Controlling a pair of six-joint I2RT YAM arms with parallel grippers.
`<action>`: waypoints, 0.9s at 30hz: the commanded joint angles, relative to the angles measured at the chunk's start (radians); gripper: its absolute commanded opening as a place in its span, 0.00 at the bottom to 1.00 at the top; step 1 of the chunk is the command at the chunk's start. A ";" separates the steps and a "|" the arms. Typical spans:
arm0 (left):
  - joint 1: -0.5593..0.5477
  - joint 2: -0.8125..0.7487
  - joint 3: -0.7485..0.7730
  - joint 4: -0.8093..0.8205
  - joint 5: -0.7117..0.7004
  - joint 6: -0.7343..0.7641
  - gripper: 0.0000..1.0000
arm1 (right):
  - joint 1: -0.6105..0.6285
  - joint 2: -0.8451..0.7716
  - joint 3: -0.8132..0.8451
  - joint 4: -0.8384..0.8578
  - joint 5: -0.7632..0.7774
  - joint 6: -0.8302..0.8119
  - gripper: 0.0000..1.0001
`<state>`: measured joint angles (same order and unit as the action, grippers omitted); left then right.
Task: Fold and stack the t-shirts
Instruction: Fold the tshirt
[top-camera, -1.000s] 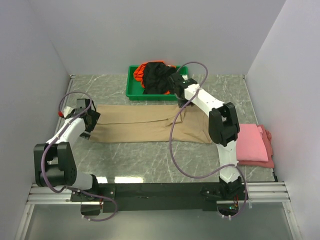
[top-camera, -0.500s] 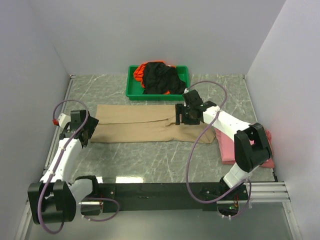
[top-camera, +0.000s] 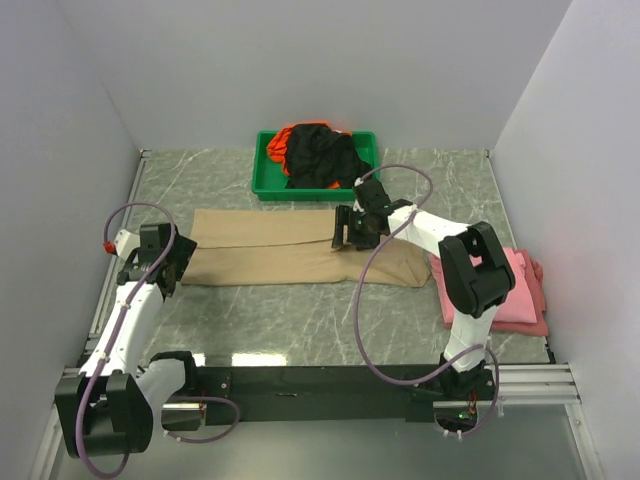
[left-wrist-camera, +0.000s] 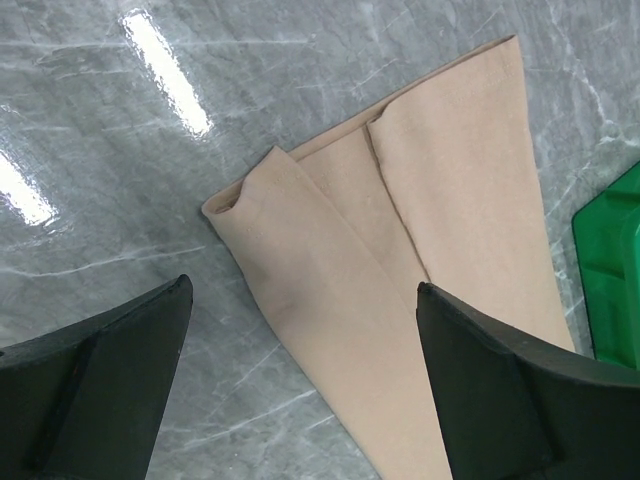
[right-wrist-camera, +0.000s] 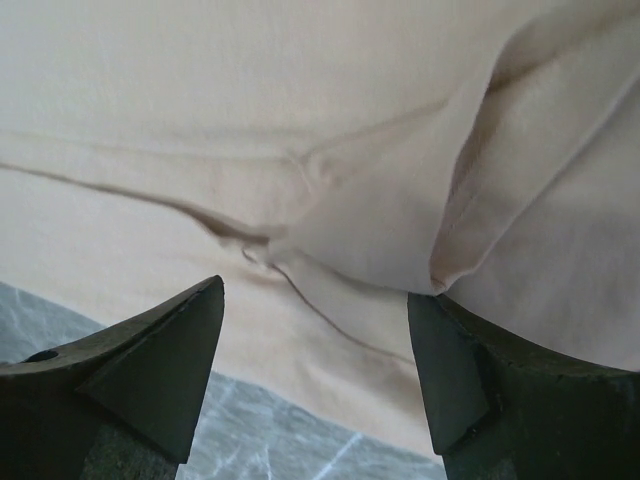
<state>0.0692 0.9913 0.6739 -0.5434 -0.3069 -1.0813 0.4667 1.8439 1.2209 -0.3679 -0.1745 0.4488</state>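
White arms (top-camera: 425, 228) with black joints (top-camera: 470, 270), looping purple cables (top-camera: 358, 310), black fingers (left-wrist-camera: 110, 370).

Right gripper (right-wrist-camera: 315, 300): fingers spread, nothing held between them, positioned over the tee (right-wrist-camera: 250, 100). Tee creased, folded flap at right. Table (right-wrist-camera: 270, 450) visible at bottom edge.

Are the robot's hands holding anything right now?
No, nothing is held. The left gripper and the right gripper are both open over the tan shirt.
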 joint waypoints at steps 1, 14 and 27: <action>0.004 0.013 0.024 -0.003 -0.001 0.008 0.99 | -0.002 0.017 0.080 0.067 0.000 0.022 0.80; 0.003 -0.011 0.050 -0.026 -0.020 0.004 0.99 | 0.015 0.112 0.393 0.076 -0.083 -0.027 0.80; -0.006 0.251 0.170 0.284 0.334 0.150 0.99 | 0.000 -0.264 -0.156 0.029 0.205 0.087 0.81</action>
<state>0.0696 1.1580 0.7776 -0.4110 -0.1238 -0.9997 0.4747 1.6028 1.1221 -0.3180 -0.0746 0.4908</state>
